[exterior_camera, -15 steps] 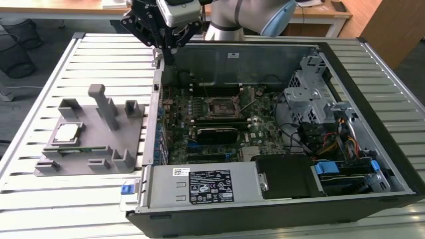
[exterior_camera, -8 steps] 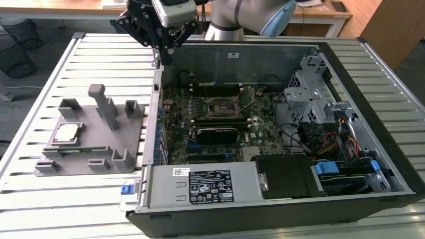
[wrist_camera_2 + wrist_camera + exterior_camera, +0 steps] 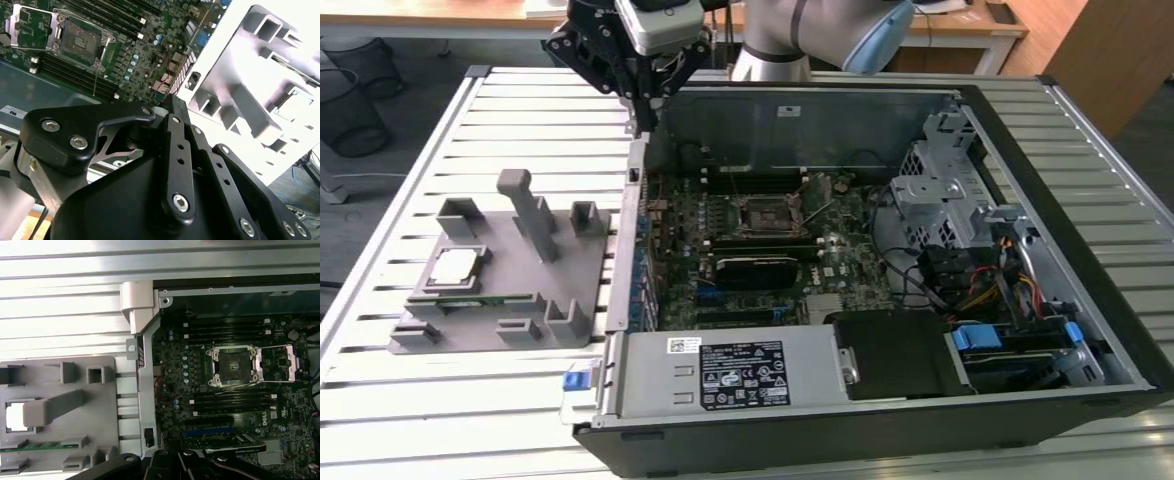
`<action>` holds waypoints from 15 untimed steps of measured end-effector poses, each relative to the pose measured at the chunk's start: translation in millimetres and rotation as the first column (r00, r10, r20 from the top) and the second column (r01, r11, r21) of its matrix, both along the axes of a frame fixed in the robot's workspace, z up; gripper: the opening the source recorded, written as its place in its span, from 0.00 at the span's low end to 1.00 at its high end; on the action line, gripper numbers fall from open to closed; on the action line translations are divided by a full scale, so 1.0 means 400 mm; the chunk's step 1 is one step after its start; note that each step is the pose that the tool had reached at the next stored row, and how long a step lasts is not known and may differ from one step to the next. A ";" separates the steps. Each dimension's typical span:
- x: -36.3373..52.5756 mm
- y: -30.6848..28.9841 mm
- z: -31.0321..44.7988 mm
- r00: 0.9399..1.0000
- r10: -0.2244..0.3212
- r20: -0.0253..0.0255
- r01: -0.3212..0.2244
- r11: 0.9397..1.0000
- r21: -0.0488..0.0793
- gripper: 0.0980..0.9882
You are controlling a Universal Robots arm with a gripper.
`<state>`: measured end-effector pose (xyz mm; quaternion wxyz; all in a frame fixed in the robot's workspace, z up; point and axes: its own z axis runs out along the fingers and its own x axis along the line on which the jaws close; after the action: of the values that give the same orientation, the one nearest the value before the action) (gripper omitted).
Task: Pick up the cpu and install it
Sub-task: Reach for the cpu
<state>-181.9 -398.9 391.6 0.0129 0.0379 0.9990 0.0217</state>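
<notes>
So the cpu [image 3: 456,268] is lying flat, silvery-white lid up with a thin pale rim. It sits in a pocket of the grey fixture [image 3: 520,300], about 9 o'clock from the open socket [image 3: 765,212] in the exterior view, and since it's square there's no real long axis, just edges lined up with the fixture's sides. The gripper [image 3: 644,120] hangs between 1 and 2 o'clock from it at the computer case [image 3: 854,120] rim, pinched narrow and holding nothing. The exterior view gives the whole lid, whereas in the first wrist view a grey post [image 3: 55,407] covers one side of it.
</notes>
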 end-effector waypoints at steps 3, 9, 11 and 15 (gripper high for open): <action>-0.005 0.000 0.000 1.000 0.000 0.000 0.000 1.000 0.000 0.01; -0.015 0.000 -0.001 1.000 0.000 -0.001 0.000 1.000 0.000 0.01; -0.018 0.000 -0.001 1.000 0.000 -0.001 0.000 1.000 0.000 0.01; -0.024 0.000 -0.001 1.000 0.000 -0.001 0.000 1.000 0.000 0.01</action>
<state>-191.5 -398.9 391.0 0.0123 0.0379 0.9990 0.0217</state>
